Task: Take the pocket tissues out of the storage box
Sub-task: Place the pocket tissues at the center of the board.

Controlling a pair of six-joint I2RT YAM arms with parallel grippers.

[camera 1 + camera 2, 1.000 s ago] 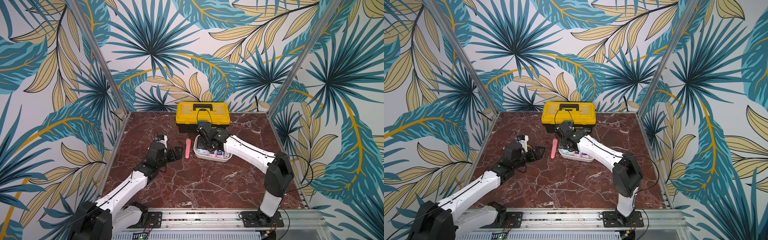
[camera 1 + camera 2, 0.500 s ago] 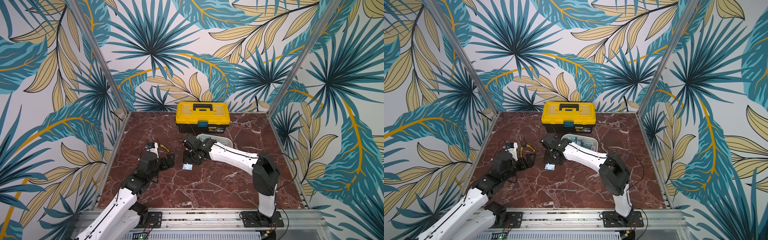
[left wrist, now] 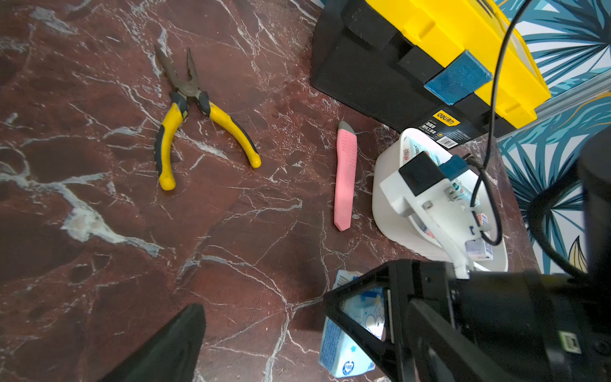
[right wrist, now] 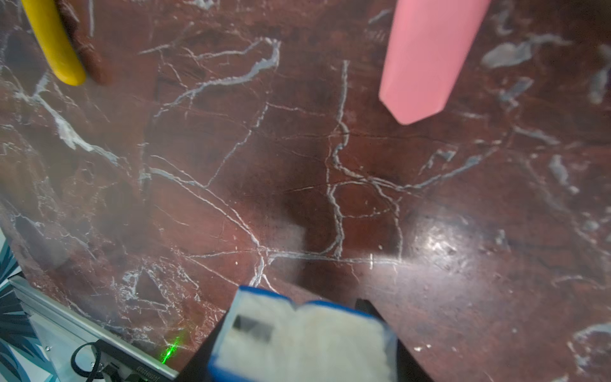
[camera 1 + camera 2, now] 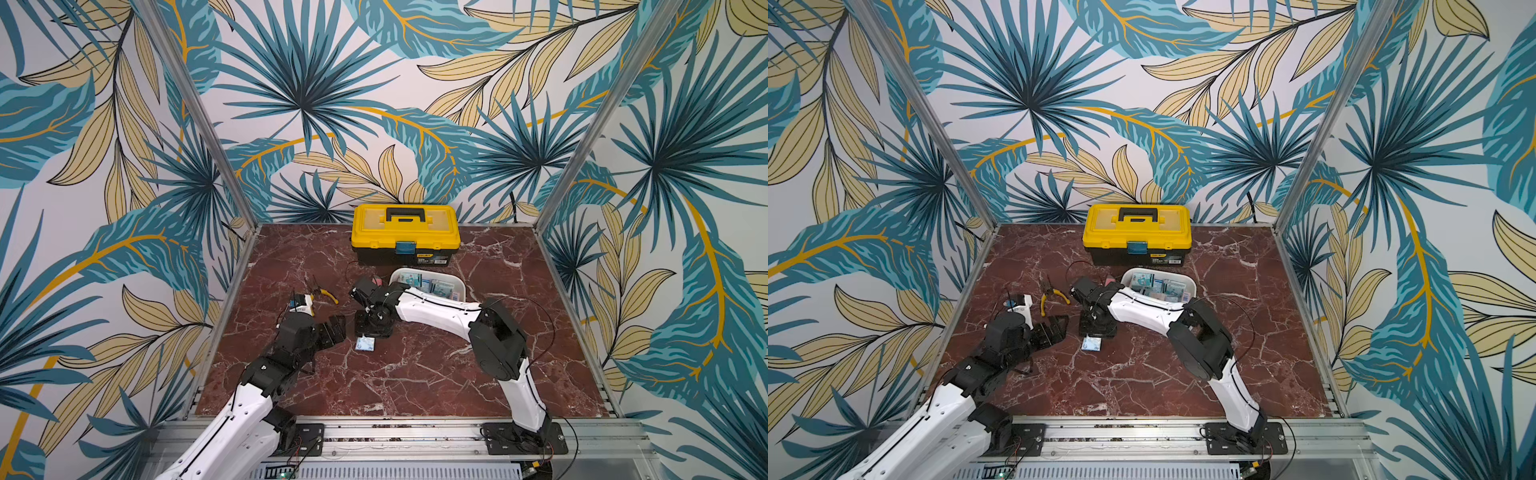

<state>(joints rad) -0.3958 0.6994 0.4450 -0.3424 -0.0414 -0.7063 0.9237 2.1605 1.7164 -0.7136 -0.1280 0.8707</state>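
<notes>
Right end effector [image 5: 368,335], low centre, clamps a light-blue tissue pack [image 5: 365,345] on the surface [image 5: 415,374]: spread fully, then rise straight. Left end effector [image 5: 335,328] gapes wide.

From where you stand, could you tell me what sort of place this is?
Probably a robot-recording booth: two robot arms mounted on a rail, leaf-print wall panels enclosing a marble-look table.

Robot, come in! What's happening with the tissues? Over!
Left claw open, empty. Right claw shut on blue tissue pack, outside the storage box. More packs inside. Pink knife nearby, not blocking.
</notes>
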